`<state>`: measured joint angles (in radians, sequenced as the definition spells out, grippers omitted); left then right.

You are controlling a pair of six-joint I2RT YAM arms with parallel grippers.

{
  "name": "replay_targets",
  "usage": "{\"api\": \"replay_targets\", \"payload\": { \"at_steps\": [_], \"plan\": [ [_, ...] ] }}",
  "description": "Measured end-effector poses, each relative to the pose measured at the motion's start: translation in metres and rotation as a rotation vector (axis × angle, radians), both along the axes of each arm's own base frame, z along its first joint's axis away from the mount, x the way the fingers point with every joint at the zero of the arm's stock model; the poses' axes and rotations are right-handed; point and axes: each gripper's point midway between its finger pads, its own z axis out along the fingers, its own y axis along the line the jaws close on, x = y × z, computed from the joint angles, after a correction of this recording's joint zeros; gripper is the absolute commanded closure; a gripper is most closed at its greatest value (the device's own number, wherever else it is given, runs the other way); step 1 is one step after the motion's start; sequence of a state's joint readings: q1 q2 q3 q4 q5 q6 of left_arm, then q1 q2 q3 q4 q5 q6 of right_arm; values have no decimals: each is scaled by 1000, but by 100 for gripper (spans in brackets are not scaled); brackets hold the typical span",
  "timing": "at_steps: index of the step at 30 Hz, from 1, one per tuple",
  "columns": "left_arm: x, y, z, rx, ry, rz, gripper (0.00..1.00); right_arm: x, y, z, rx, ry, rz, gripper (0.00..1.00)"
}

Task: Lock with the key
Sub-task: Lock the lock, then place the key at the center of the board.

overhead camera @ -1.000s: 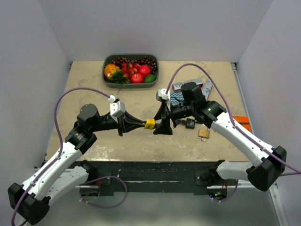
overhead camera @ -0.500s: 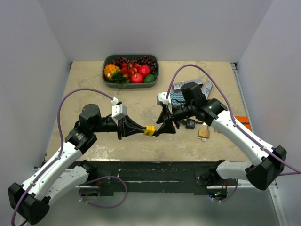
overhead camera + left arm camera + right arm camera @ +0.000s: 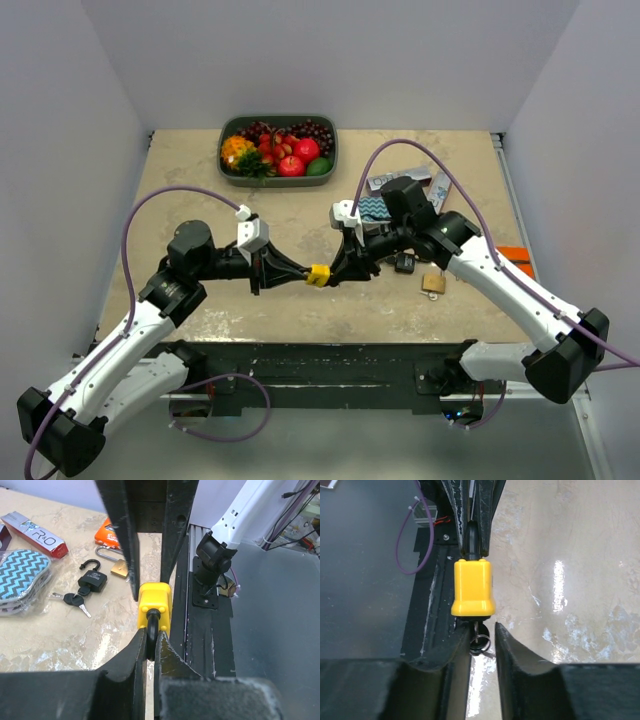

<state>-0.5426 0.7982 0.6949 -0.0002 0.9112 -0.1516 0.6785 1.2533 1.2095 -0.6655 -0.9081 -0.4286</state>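
A yellow padlock (image 3: 318,272) hangs in the air between both arms, above the table's near part. My left gripper (image 3: 303,270) is shut on its black shackle (image 3: 151,635), the lock body (image 3: 155,605) pointing away from the fingers. In the right wrist view the lock body (image 3: 472,587) sits just past my right gripper (image 3: 482,627). A key (image 3: 481,640) with a small ring sticks out of the lock's bottom, between the right jaws. The left one is against the key; the other stands a little off it.
A black padlock (image 3: 405,262) with an open shackle, a brass padlock (image 3: 433,282) and loose keys (image 3: 75,600) lie on the table to the right. A blue zigzag packet (image 3: 375,208) lies behind them. A fruit tray (image 3: 278,118) stands at the back.
My right gripper has moved left up to the padlock's bottom and narrowed its jaws around the key. The left gripper with the padlock has shifted slightly toward the near edge.
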Motion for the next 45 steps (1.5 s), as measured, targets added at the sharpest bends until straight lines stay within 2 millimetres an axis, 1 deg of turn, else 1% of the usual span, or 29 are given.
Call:
{"api": "replay_targets", "payload": {
  "at_steps": [1, 2, 3, 12, 15, 20, 24, 26, 28, 31, 32, 33, 34, 35, 37, 39, 42, 45],
  "plan": [
    [0, 0, 0, -1, 2, 3, 100, -1, 0, 0, 0, -1, 3, 87],
    [1, 0, 1, -2, 2, 5, 100, -1, 1, 0, 0, -1, 5, 96],
    [1, 0, 1, -3, 2, 7, 100, -2, 1, 0, 1, -2, 8, 100],
    [8, 2, 1, -4, 2, 43, 100, 0, -2, 7, 5, -50, -20, 100],
    [14, 10, 1, 2, -11, 79, 100, 4, -10, 2, -24, -75, -55, 100],
    [40, 36, -5, 30, -7, 208, 100, 6, -33, -17, -91, -81, -93, 100],
    [62, 60, -5, 33, 9, 318, 100, 16, -48, -32, -134, -54, -145, 100],
    [74, 72, -1, 27, 18, 386, 100, 23, -50, -36, -140, -25, -178, 100],
    [95, 90, 4, 24, 59, 508, 100, 36, -44, -38, -128, 3, -226, 100],
    [134, 125, 20, 25, 137, 712, 100, 61, -23, -47, -128, 55, -308, 100],
    [149, 143, 24, 19, 161, 785, 100, 69, -13, -54, -137, 76, -328, 100],
    [157, 156, 24, 16, 177, 841, 100, 78, -1, -61, -142, 94, -346, 100],
    [165, 174, 22, 15, 194, 914, 100, 85, 11, -69, -146, 115, -367, 100],
    [169, 189, 17, 19, 218, 979, 100, 91, 24, -79, -152, 134, -386, 100],
    [170, 209, 8, 25, 274, 1061, 100, 100, 45, -97, -162, 169, -422, 100],
    [169, 224, -2, 29, 337, 1112, 100, 106, 71, -111, -164, 196, -447, 100],
    [169, 245, -15, 26, 421, 1182, 100, 119, 123, -119, -127, 208, -457, 100],
    [165, 257, -22, 27, 466, 1222, 100, 130, 176, -117, -54, 206, -459, 100]
  ]
}}
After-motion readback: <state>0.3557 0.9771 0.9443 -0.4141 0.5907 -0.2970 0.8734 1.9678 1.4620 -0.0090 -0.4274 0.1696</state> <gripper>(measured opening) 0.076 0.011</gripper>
